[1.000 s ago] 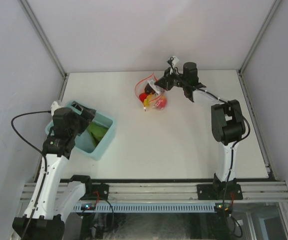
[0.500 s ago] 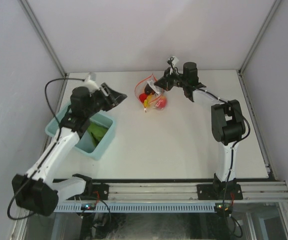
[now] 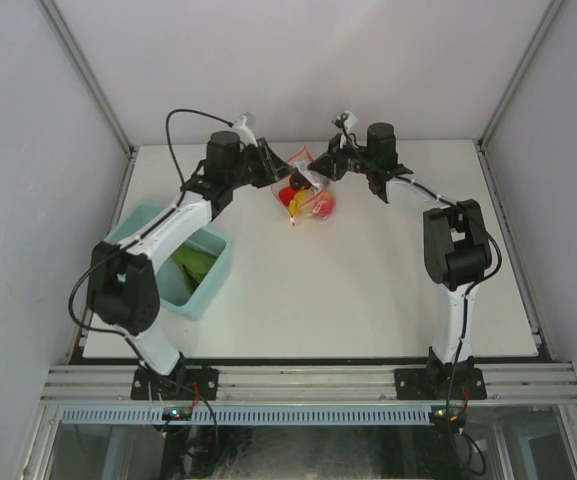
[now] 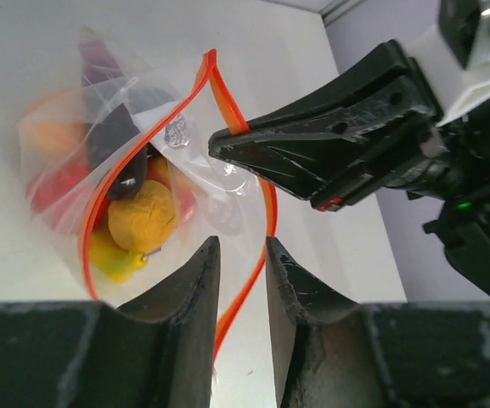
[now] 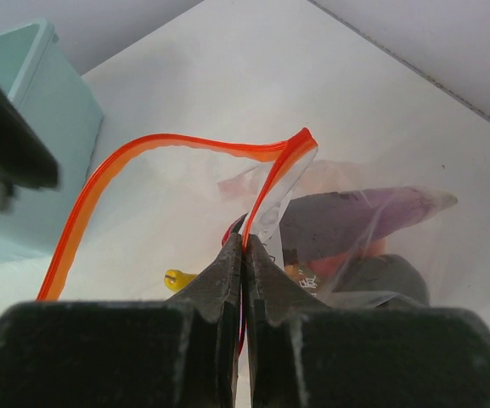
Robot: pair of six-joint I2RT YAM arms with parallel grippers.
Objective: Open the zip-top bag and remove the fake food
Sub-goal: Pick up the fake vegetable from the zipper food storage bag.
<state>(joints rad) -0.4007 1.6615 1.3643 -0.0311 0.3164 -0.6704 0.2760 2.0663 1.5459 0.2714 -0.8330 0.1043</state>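
The zip-top bag (image 3: 303, 188) lies at the back middle of the table, its mouth open and its red-orange zip strip (image 4: 228, 102) looped upward. Inside is fake food: a yellow-orange fruit (image 4: 143, 214), a red piece (image 3: 320, 205) and a dark purple piece (image 5: 372, 212). My right gripper (image 3: 318, 172) (image 5: 243, 238) is shut on the zip strip at one side of the mouth. My left gripper (image 3: 273, 168) (image 4: 240, 246) is at the opposite side. Its jaws stand a narrow gap apart, with the near run of the strip between them and table showing through the gap.
A light blue bin (image 3: 148, 215) stands at the left of the table with a green piece (image 3: 193, 265) in it. It also shows in the right wrist view as the bin (image 5: 32, 127). Frame posts and grey walls close in the back and sides.
My left arm has swung up from over the bin to the bag's left side, and its jaws have narrowed. The right gripper and the bag have held still.
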